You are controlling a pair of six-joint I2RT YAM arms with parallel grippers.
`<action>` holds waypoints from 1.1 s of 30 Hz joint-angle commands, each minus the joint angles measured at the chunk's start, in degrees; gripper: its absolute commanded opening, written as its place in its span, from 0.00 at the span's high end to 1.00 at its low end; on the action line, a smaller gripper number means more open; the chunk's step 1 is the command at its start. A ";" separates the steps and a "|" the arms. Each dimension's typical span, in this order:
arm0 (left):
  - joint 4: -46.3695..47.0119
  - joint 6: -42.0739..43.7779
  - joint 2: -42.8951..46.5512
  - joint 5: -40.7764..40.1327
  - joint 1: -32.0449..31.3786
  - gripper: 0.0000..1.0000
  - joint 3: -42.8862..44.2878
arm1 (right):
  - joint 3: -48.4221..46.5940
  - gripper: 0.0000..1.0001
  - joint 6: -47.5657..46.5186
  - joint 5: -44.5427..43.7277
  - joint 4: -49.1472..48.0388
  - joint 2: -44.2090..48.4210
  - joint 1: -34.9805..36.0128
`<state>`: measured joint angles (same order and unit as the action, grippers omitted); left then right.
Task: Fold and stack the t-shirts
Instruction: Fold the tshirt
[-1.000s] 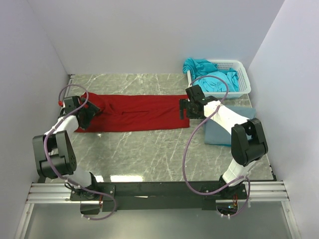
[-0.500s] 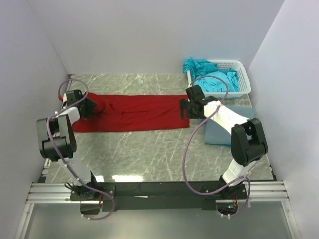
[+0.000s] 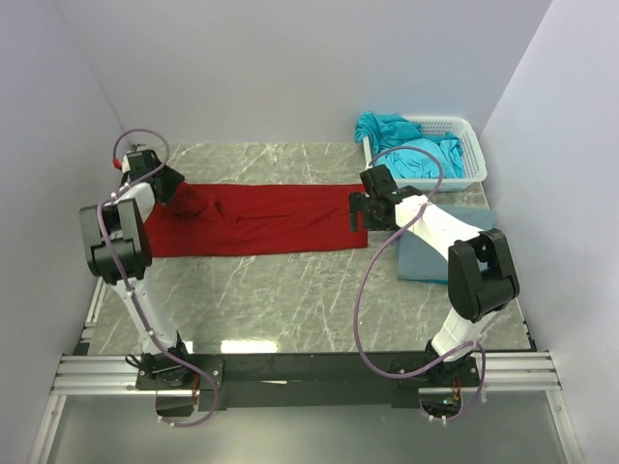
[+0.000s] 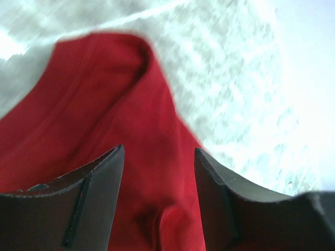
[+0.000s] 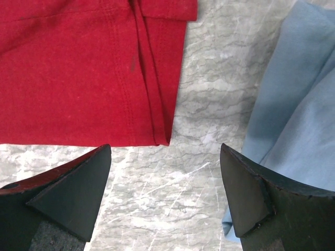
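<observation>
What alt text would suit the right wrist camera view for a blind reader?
The right tool, spread open, frames a strip of marble table between the hemmed corner of a flat dark red t-shirt at upper left and a grey-blue t-shirt at the right edge.

The grey marbled desk (image 3: pixel 290 300) carries a dark red shirt (image 3: pixel 271 220) spread flat in a long band across its far half, from the left side to past the middle. A grey-blue shirt (image 3: pixel 418 263) lies near its right end, bare desk between them, and a white lattice basket (image 3: pixel 474 155) sits in the far right corner
</observation>
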<state>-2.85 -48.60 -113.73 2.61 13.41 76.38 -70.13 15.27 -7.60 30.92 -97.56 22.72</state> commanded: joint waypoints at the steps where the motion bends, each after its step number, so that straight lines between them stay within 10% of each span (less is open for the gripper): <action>1: 1.45 2.37 -4.91 2.13 0.13 0.39 7.37 | -2.12 0.09 -0.77 -2.33 0.02 -0.44 0.13; 10: -2.24 5.00 -0.54 1.43 0.30 0.20 13.27 | -1.86 0.09 -0.33 -2.34 0.11 0.96 -0.04; 22: -6.81 2.37 15.55 7.41 -2.51 0.13 -11.23 | 0.78 0.09 0.20 -1.37 -1.21 3.69 -0.04; 33: -1.72 1.49 8.80 3.74 -3.30 0.08 -9.95 | 0.78 0.09 -0.24 -0.84 -1.65 3.16 -0.04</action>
<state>-9.02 -46.78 -101.47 9.47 9.82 61.93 -69.67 15.31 -8.10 30.59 -96.44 22.72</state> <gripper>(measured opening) 0.921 0.908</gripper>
